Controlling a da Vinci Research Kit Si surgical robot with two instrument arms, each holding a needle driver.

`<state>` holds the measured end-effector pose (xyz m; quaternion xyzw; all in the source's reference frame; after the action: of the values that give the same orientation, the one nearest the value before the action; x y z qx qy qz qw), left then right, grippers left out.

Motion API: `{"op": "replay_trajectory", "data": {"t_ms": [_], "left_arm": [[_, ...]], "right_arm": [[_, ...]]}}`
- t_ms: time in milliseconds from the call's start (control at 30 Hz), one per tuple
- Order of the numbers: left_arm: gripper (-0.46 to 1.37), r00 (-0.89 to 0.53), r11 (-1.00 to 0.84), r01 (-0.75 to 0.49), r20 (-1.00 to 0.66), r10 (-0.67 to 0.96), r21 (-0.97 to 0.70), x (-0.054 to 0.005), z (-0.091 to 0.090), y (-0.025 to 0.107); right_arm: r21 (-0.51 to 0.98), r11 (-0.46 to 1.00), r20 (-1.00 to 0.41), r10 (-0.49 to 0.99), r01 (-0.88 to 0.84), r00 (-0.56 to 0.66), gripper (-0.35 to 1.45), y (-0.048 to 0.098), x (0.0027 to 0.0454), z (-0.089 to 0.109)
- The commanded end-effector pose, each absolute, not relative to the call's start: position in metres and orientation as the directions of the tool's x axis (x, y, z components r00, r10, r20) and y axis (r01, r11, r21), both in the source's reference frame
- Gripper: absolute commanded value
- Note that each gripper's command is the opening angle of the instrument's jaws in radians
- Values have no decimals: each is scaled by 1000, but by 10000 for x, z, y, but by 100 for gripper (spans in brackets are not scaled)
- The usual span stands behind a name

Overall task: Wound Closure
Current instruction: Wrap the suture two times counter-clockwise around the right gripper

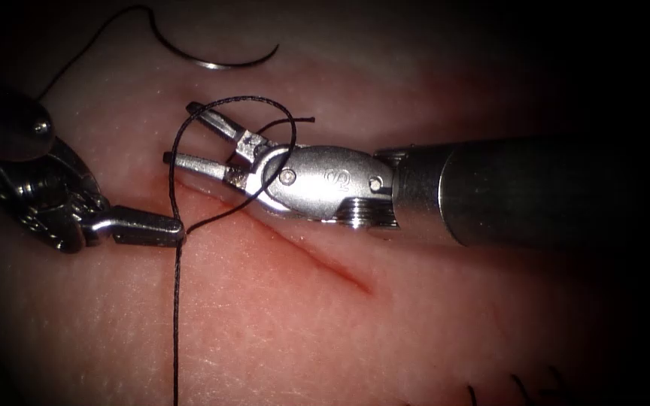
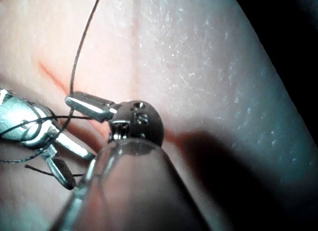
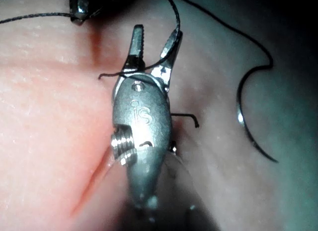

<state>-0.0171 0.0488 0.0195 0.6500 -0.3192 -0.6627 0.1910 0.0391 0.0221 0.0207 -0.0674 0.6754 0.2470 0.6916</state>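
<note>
The straight red cut [image 1: 317,252] in the pale pink slab of tissue [image 1: 280,331] is the landmark here. It lies open along its visible length, with no stitch seen crossing it, so by my judgement most of the closure is left.

The left arm's steel needle driver [image 1: 178,229] sits at the cut's left end with its jaws clamped together on the thin black thread [image 1: 177,316], which runs from that grip down and away from the cut.

Above that grip the thread rises in a loop [image 1: 242,101] that drapes around the right arm's steel needle driver [image 1: 178,133], just above the cut. Its jaws stand apart and hold nothing; the loop crosses near their hinge, which looks like an early stage of a knot, not a finished one. A short free thread end [image 1: 302,119] pokes out beside this tool.

The thin curved steel needle [image 1: 216,62] lies loose on the tissue well above the cut, held by neither tool and not in the tissue, with thread trailing from its left end.

Dark cut thread ends [image 1: 517,389] stand far below and right of the cut.
</note>
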Motion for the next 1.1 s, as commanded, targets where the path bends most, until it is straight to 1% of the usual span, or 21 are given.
{"op": "replay_trajectory", "data": {"t_ms": [33,233,367,533,567,600,633,667,800,867,1000,1100], "left_arm": [[-35,-81,-728,-161,-744,-664,667,-171,195,488],[-35,-68,-773,-170,-790,-610,611,-170,194,488],[-35,-60,-799,-175,-817,-574,575,-170,189,489],[-35,-34,-827,-175,-843,-537,534,-168,180,491],[-35,-29,-837,-176,-853,-521,518,-168,179,492],[-35,-23,-847,-176,-863,-505,501,-167,177,493],[-35,-21,-850,-177,-866,-500,496,-167,177,493],[-35,-19,-856,-178,-872,-490,485,-166,176,493],[-35,0,-897,-182,-912,-410,403,-165,175,495],[-35,13,-916,-182,-931,-366,358,-164,174,496],[-35,18,-929,-191,-946,-325,316,-161,172,498],[-35,28,-942,-191,-958,-285,275,-158,172,500]], "right_arm": [[241,869,-967,251,-431,-34,44,221,391,206],[240,870,-967,252,-431,-31,48,225,390,209],[238,873,-967,254,-427,-20,45,226,389,210],[236,874,-967,255,-425,-12,36,227,390,213],[235,875,-967,255,-423,-10,27,227,390,213],[236,879,-967,254,-415,-11,4,227,391,214],[236,881,-967,254,-409,-11,-11,226,391,214],[237,890,-968,252,-391,-12,-35,226,391,214],[238,900,-968,251,-366,-11,-35,223,393,214],[239,914,-969,244,-328,-27,-35,221,394,215],[244,932,-968,252,-267,-5,-35,217,396,217],[249,932,-966,258,-262,-3,-35,216,398,218]]}}
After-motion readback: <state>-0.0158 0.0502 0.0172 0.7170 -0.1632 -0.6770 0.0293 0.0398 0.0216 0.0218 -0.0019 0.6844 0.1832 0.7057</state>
